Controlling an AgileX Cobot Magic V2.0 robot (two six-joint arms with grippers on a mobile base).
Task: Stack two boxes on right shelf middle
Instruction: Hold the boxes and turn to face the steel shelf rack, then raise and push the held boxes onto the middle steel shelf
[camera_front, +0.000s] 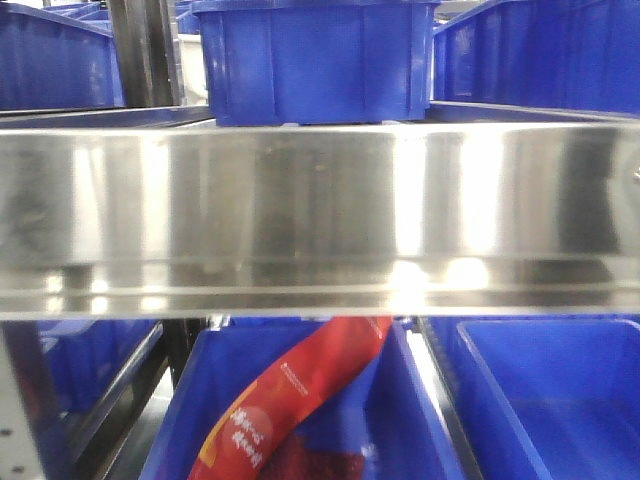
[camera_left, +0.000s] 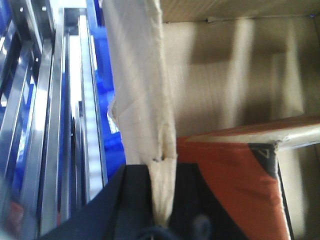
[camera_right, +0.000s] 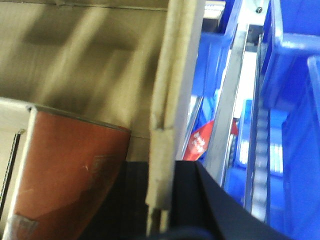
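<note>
STEEL AND CARDBOARD: The middle level of the right shelf (camera_front: 320, 215) fills the front view, its mirror-bright steel rail running edge to edge, with blue bins (camera_front: 315, 60) above and below it. An open brown cardboard box (camera_left: 225, 85) hangs between the robot's two arms, beside the rack's white roller track (camera_left: 90, 125). It does not show in the front view, so its height against the rail cannot be told. The left tool (camera_left: 161, 200) pinches one thin side wall of the box, and the right tool (camera_right: 161, 200) pinches the opposite wall. An orange carton (camera_left: 225, 190) lies inside the box, and a red packet (camera_front: 290, 400) sits in a lower bin. No second box is in view. To seat this one well, both arms would need to lift level and together, clear the tall rail fully, then lower onto the rollers without twisting the walls, which look soft enough to buckle or tear.
</note>
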